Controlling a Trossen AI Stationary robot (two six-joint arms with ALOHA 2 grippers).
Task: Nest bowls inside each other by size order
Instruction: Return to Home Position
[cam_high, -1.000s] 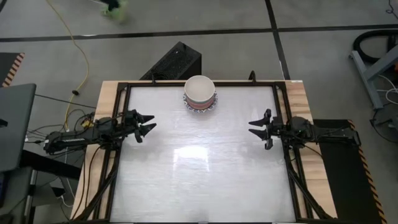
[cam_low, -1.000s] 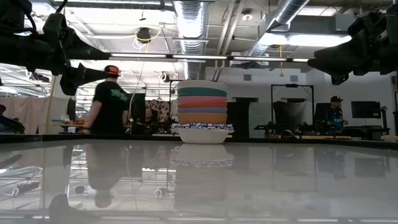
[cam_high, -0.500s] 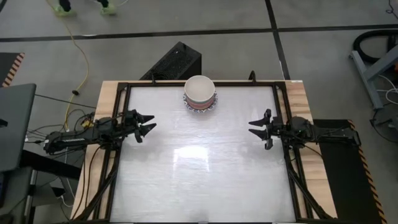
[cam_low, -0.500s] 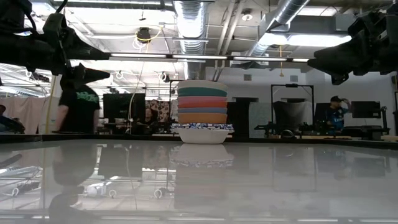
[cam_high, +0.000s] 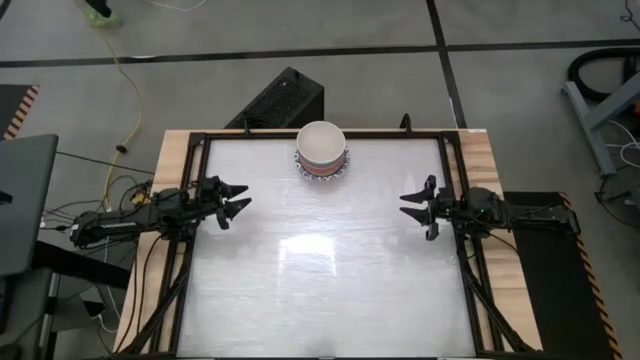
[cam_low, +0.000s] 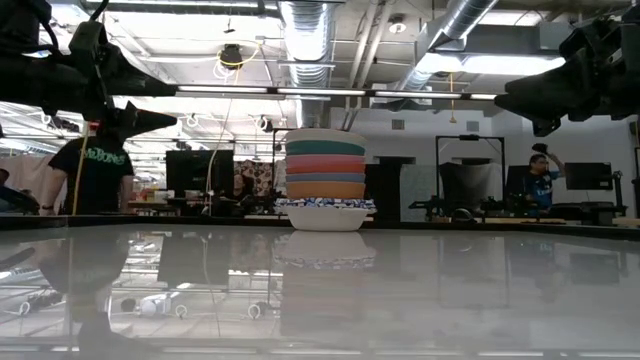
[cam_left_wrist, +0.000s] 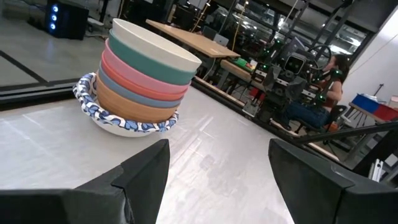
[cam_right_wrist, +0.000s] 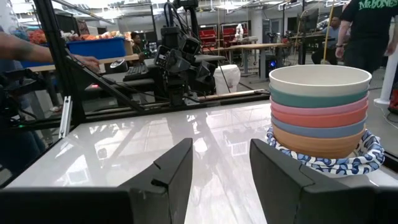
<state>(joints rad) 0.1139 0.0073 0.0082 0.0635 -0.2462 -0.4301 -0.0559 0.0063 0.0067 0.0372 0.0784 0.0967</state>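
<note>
The bowls (cam_high: 322, 150) stand nested in one upright stack at the middle of the table's far edge. The lowest bowl, white with a blue patterned rim (cam_left_wrist: 124, 124), rests on the table. Above it sit orange, blue, pink and teal ones, with a cream bowl (cam_right_wrist: 320, 78) on top. My left gripper (cam_high: 241, 197) hovers open at the table's left side, pointing level toward the middle. Opposite it, at the right side, my right gripper (cam_high: 405, 205) is also open and level. Both are well away from the stack with nothing between their fingers.
A black frame (cam_high: 300, 135) runs round the white tabletop. A black box (cam_high: 285, 100) sits just beyond the far edge and a laptop (cam_high: 25, 200) lies off the left side. People (cam_low: 90, 175) move in the room behind. The tabletop's near half is bare.
Both arms and the bowl stack have kept still. A person in the room beyond the table has walked toward the left.
</note>
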